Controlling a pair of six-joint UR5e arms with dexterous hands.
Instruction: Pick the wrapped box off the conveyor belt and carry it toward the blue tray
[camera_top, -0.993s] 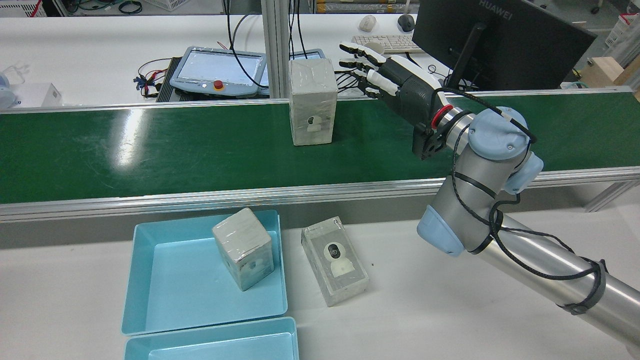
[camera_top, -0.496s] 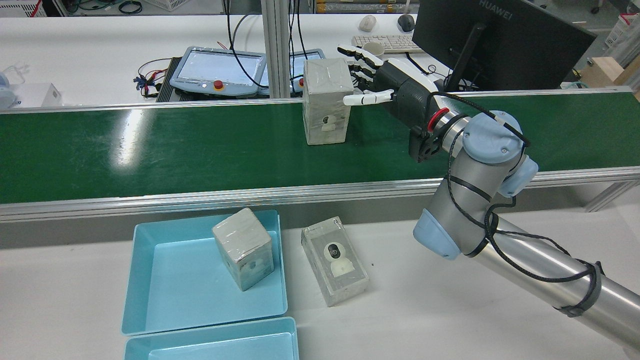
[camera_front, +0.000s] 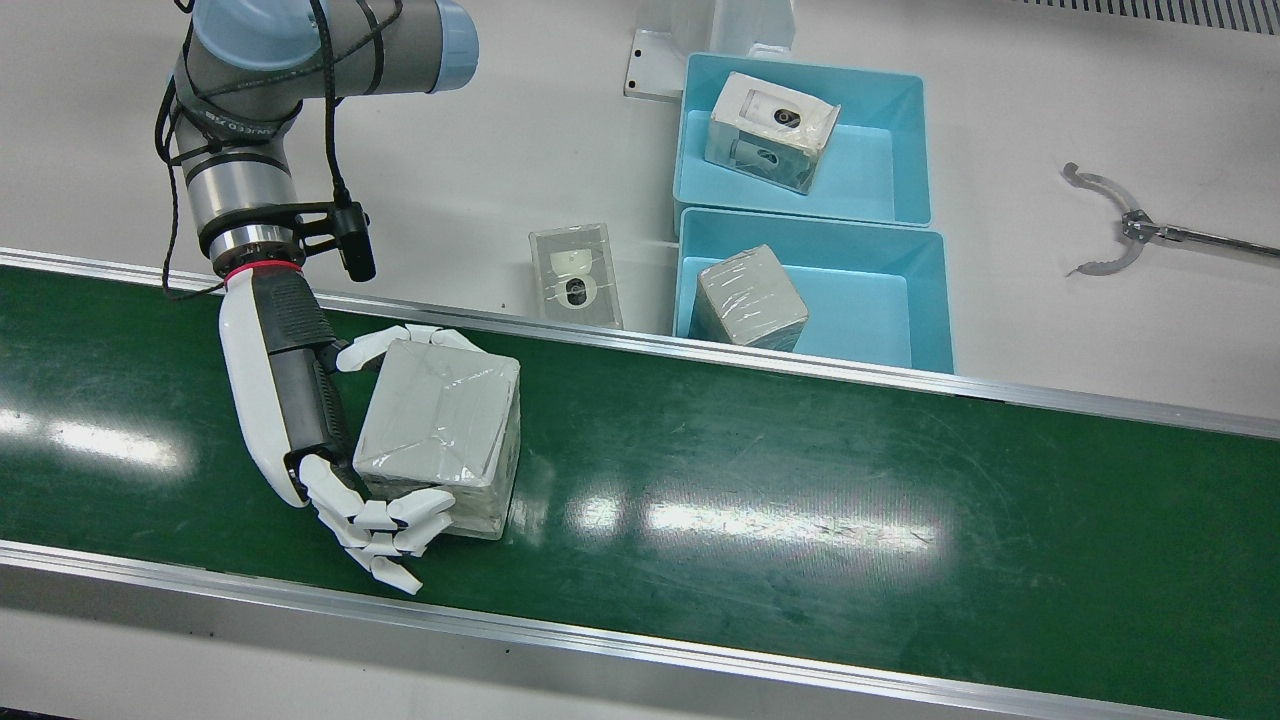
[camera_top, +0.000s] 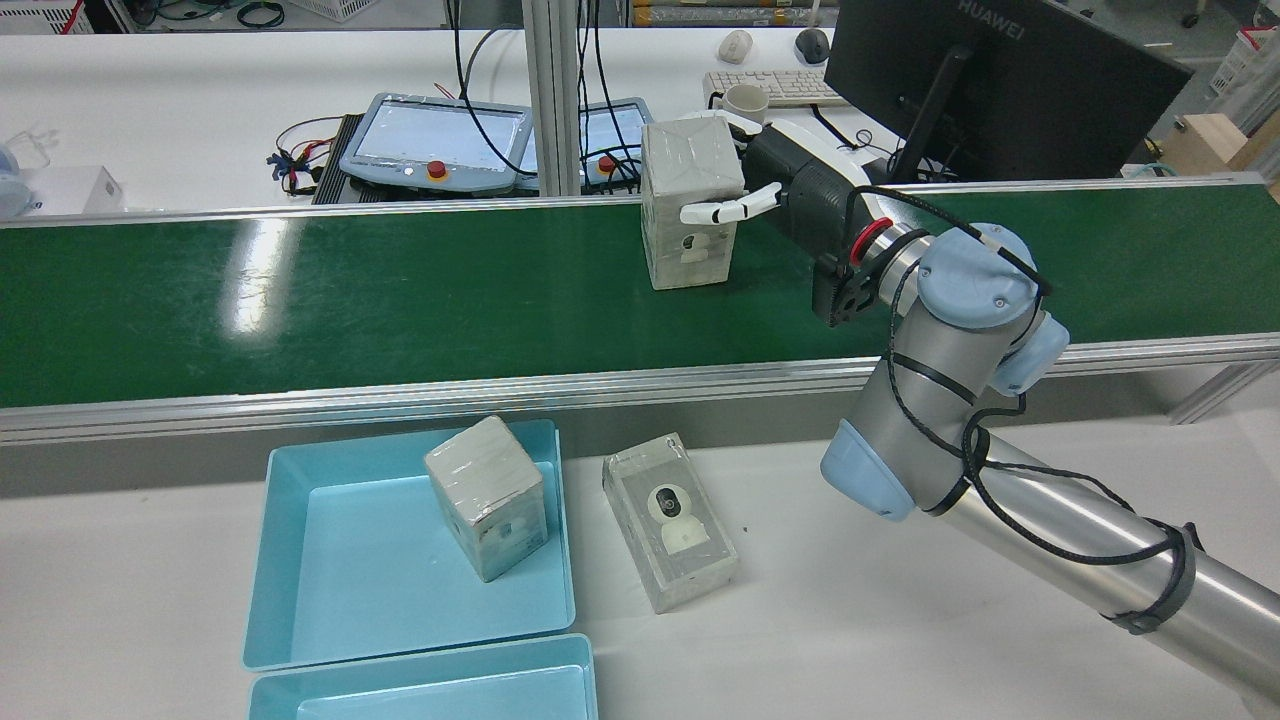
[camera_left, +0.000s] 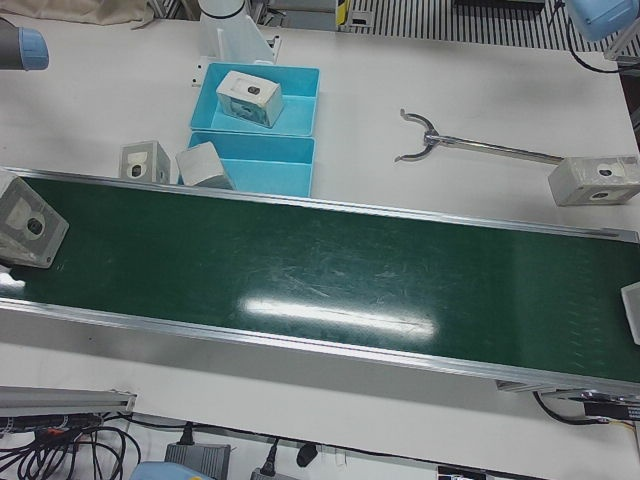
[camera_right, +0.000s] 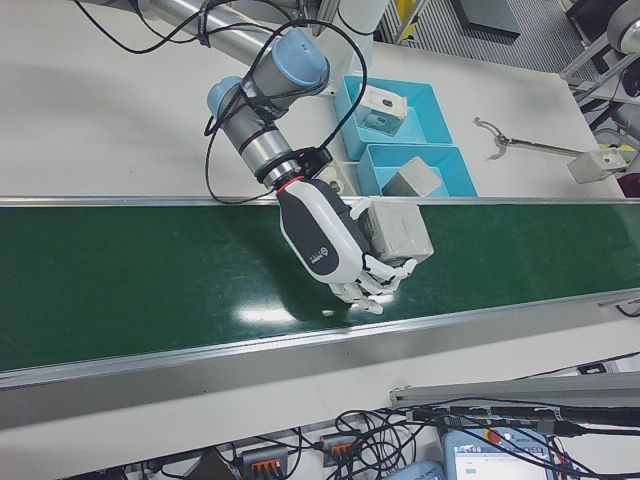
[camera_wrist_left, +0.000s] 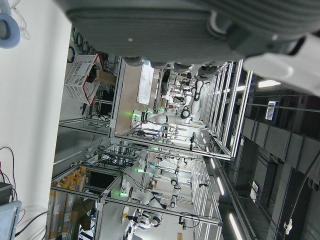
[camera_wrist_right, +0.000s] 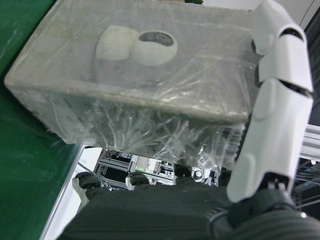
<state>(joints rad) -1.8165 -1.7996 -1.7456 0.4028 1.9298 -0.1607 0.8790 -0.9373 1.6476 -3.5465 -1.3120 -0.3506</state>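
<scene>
The wrapped box (camera_front: 440, 430) stands upright on the green conveyor belt (camera_front: 800, 470). It is grey, film-wrapped, with a camera picture on its side (camera_top: 690, 200). My right hand (camera_front: 290, 390) is shut on it: the thumb lies across the near face (camera_top: 730, 210) and the fingers (camera_front: 385, 530) curl round the far side. The right hand view shows the box (camera_wrist_right: 140, 85) against the palm. The blue tray (camera_top: 300, 560) sits on the white table in front of the belt. My left hand shows only as a dark palm (camera_wrist_left: 150, 30) in its own view.
The near blue tray holds a wrapped box (camera_front: 750, 297); a second tray (camera_front: 905, 130) behind it holds another (camera_front: 770, 130). A loose wrapped box (camera_front: 575, 275) lies on the table beside the trays. A metal claw tool (camera_front: 1110, 225) lies further along the table.
The box has ridden the belt to the right in the rear view. My right hand has gone from spread open beside it to closed around it.
</scene>
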